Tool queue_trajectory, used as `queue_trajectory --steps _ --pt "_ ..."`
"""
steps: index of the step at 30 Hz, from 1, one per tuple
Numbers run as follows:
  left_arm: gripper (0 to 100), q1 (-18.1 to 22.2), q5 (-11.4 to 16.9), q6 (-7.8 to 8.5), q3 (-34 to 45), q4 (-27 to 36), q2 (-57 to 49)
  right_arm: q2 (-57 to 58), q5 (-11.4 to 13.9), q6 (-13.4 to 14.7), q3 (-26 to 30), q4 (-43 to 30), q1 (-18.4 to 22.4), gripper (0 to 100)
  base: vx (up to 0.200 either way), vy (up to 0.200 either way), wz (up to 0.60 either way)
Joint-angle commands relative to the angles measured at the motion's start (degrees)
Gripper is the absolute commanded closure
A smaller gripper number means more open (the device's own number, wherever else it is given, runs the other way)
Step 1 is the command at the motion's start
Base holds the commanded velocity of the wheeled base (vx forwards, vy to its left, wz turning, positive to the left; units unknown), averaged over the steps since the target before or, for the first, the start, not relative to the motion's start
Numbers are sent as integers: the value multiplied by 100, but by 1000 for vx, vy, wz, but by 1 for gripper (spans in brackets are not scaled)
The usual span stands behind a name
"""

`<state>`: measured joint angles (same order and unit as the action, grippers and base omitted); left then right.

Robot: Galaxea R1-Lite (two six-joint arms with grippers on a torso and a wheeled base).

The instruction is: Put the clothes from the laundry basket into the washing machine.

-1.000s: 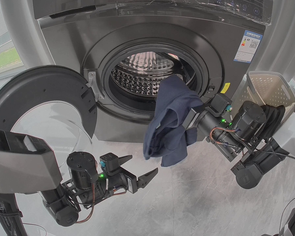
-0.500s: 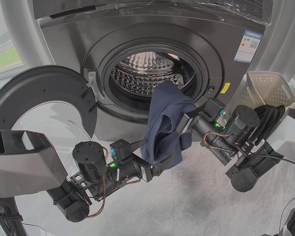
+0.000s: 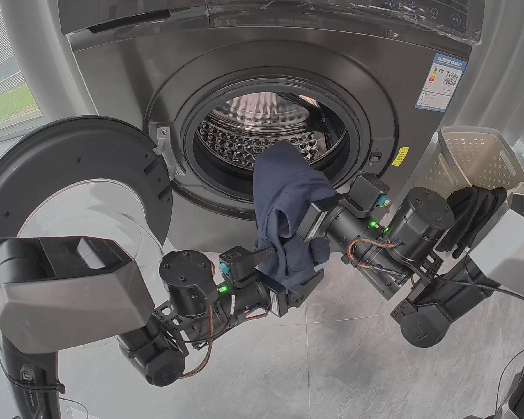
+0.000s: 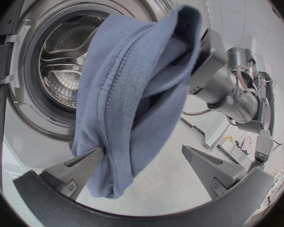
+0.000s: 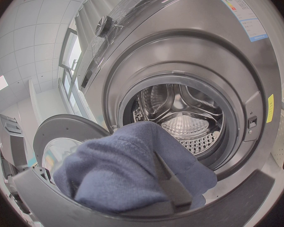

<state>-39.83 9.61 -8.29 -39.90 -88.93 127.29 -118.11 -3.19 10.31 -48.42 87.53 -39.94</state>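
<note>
Right gripper (image 3: 304, 221) pinching navy cloth (image 3: 285, 190) before washer (image 3: 128, 71) mouth; left gripper (image 3: 291, 266) spread around hem, apparently touching.

The garment (image 3: 285, 205) is navy blue, the washing machine (image 3: 128, 82) dark grey with a dimpled silver drum (image 3: 244, 141), the laundry basket (image 3: 477, 158) cream.
</note>
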Motion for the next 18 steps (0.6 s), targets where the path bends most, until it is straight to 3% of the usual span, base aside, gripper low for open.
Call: queue_trajectory --steps 1,10,18 --pt "0 63 -38 3 -545 7 489 -10 -111 6 26 10 -146 100 0 0 0" --pt "0 63 -82 -6 -976 16 788 -71 -129 41 17 10 -216 100 0 0 0" --pt "0 318 -548 -24 -1820 16 1289 -45 -146 67 201 19 -322 100 0 0 0"
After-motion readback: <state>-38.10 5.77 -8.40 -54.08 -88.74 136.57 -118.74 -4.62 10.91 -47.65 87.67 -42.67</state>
